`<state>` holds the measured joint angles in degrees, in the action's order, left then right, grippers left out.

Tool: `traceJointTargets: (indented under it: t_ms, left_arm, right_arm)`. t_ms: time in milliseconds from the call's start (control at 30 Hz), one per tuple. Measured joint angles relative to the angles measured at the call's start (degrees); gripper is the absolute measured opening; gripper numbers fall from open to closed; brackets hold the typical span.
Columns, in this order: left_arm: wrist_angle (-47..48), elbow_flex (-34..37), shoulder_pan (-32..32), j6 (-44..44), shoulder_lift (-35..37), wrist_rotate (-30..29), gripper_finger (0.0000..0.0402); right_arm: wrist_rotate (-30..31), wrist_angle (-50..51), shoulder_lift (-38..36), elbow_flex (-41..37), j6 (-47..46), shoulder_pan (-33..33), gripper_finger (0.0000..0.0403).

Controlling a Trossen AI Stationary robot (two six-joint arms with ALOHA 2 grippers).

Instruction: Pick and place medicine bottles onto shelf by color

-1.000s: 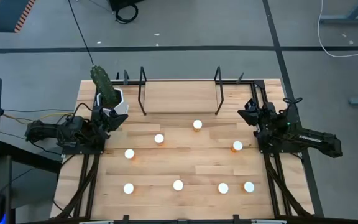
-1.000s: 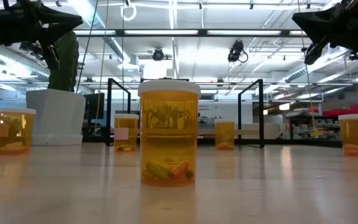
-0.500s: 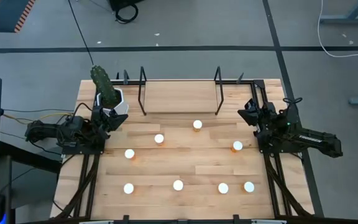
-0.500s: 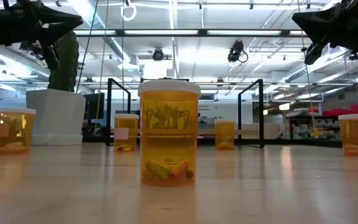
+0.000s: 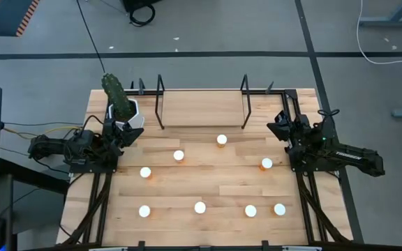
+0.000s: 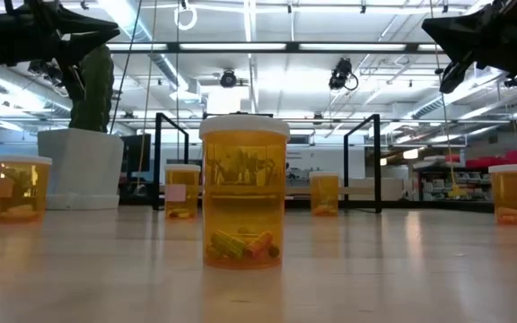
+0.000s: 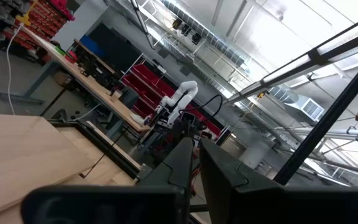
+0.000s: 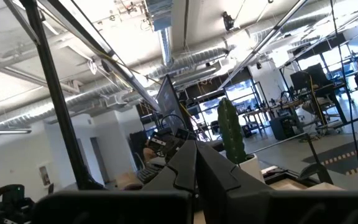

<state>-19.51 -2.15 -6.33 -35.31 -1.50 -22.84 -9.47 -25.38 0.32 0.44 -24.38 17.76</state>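
Note:
Several orange medicine bottles with white caps stand upright on their bases across the wooden table, among them one at the near middle (image 5: 199, 207) (image 6: 244, 193), one close to the shelf (image 5: 221, 140) and one at the right (image 5: 266, 164). The shelf (image 5: 201, 109), a light-wood board between black wire uprights, stands at the far edge. My left gripper (image 5: 132, 132) (image 7: 196, 148) hangs shut at the table's left edge, raised clear of everything. My right gripper (image 5: 278, 130) (image 8: 196, 150) hangs shut at the right edge, likewise raised.
A white pot with a green cactus (image 5: 124, 110) stands at the far left corner, right beside my left gripper. The black wire uprights (image 5: 160, 102) (image 5: 244, 102) rise at both ends of the shelf. Bare wood lies between the scattered bottles.

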Motion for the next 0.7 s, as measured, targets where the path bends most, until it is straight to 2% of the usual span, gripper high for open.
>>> traceJointTargets:
  t_ms: [467,600,700]
  left_arm:
    - [0.00,0.00,-0.02,0.38,0.00,-0.01,0.0038]
    - [-0.90,0.00,0.48,11.40,0.01,-1.78,0.0037]
    - [-4.61,-0.02,1.10,14.51,0.03,-2.92,0.0034]
  right_arm:
    - [0.00,0.00,0.00,0.00,0.00,0.01,0.0017]
    - [0.00,0.02,0.00,0.00,0.00,0.00,0.0017]
    - [0.00,0.01,0.00,0.00,0.00,0.02,0.0017]
